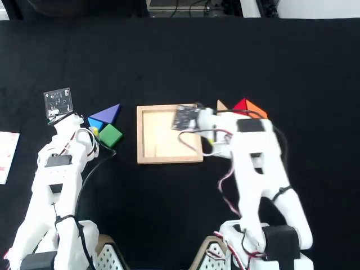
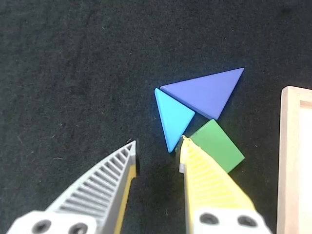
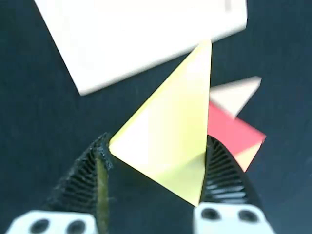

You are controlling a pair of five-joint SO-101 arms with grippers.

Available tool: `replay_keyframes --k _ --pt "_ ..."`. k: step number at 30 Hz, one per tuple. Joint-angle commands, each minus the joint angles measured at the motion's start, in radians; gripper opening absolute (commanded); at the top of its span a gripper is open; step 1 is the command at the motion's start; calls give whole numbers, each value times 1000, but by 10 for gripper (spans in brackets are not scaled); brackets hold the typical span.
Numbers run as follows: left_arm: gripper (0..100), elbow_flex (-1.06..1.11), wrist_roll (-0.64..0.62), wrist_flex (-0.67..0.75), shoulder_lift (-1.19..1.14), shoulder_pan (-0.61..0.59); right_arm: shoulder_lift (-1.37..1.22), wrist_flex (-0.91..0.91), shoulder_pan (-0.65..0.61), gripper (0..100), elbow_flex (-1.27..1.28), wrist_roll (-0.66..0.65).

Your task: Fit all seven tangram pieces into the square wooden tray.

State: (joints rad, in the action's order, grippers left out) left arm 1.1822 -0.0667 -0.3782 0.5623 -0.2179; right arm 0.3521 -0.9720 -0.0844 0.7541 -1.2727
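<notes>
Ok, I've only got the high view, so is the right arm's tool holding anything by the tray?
Observer: Yes, the right tool is shut on a yellow triangle.
Operator: And the other arm?
Observer: The left tool is open and empty, its tips by the light blue triangle and green square.
Operator: How do those pieces sit?
Observer: The light blue triangle lies edge to edge with the purple triangle; the green square's corner meets the purple one's tip.
</notes>
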Motion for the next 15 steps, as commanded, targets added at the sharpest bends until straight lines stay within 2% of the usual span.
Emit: replay_keyframes --k 1,7,15 --pt "152 -8 -3 18 2 1 25 34 -149 119 -38 -38" --pt "152 -8 -3 15 2 1 15 29 -325 119 -39 -132" --pt "152 -7 -3 15 2 1 13 37 -371 119 -51 -160"
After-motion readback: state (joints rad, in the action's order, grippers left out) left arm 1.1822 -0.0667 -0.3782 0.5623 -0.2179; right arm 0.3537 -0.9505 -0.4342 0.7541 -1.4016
